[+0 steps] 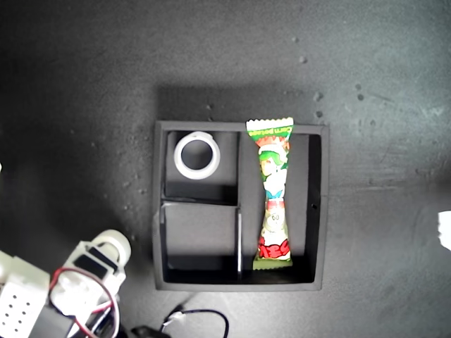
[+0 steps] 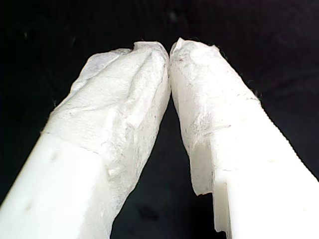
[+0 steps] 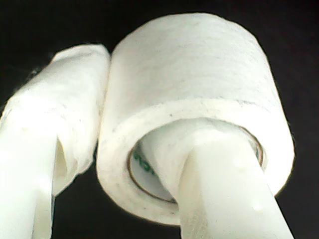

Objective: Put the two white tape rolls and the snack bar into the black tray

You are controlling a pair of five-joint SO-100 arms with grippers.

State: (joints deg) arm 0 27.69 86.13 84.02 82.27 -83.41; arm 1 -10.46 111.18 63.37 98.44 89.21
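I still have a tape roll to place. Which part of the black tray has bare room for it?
The small compartment is bare, bordered by the compartment holding the plain tape roll and by the divider beside the snack bar. The long compartment is crowded by the bar. My second gripper holds the other tape roll.

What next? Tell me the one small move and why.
Probably carry my second gripper over the tray's empty compartment. Its jaws are shut on a roll, one of them through the hole. The other roll and the bar already lie in the tray, so that compartment looks like the free spot.
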